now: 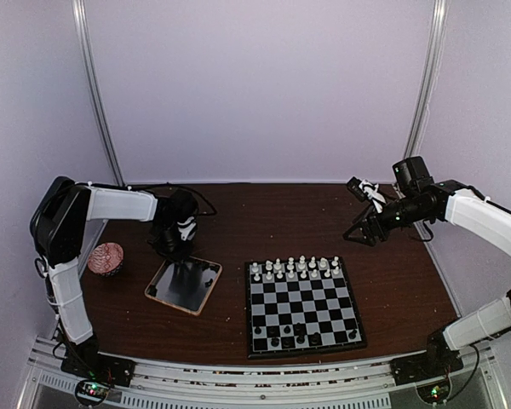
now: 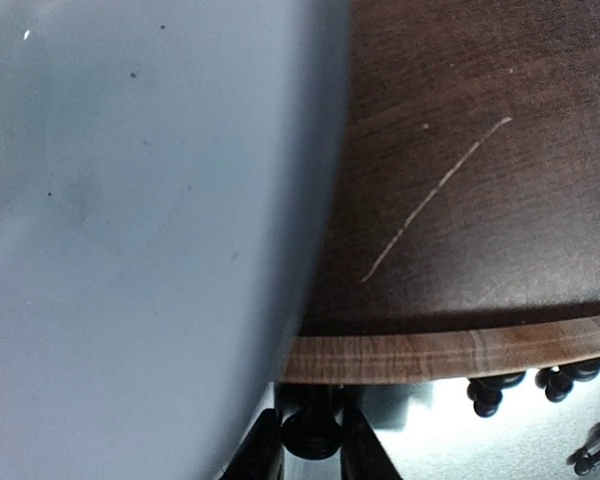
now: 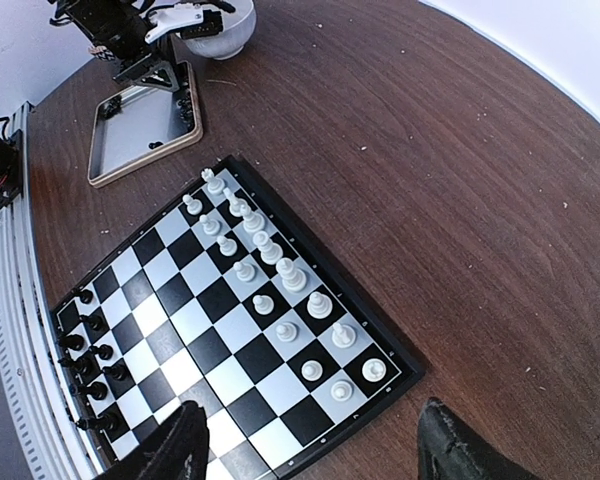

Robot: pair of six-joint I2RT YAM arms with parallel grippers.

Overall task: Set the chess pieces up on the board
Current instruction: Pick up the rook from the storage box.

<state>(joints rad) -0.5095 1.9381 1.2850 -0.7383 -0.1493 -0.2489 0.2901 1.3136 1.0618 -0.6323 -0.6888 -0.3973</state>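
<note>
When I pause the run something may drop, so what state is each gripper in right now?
Left gripper: part open around a black chess piece.
Right gripper: open, holding nothing.

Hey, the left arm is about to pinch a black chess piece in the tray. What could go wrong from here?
The left gripper has only its fingertips around the black piece, so it may slip or twist in transit. Lifting could knock the loose black pieces lying nearby in the tray. The near rows of the board hold standing black pieces, so setting this one down might topple a neighbour.
</note>
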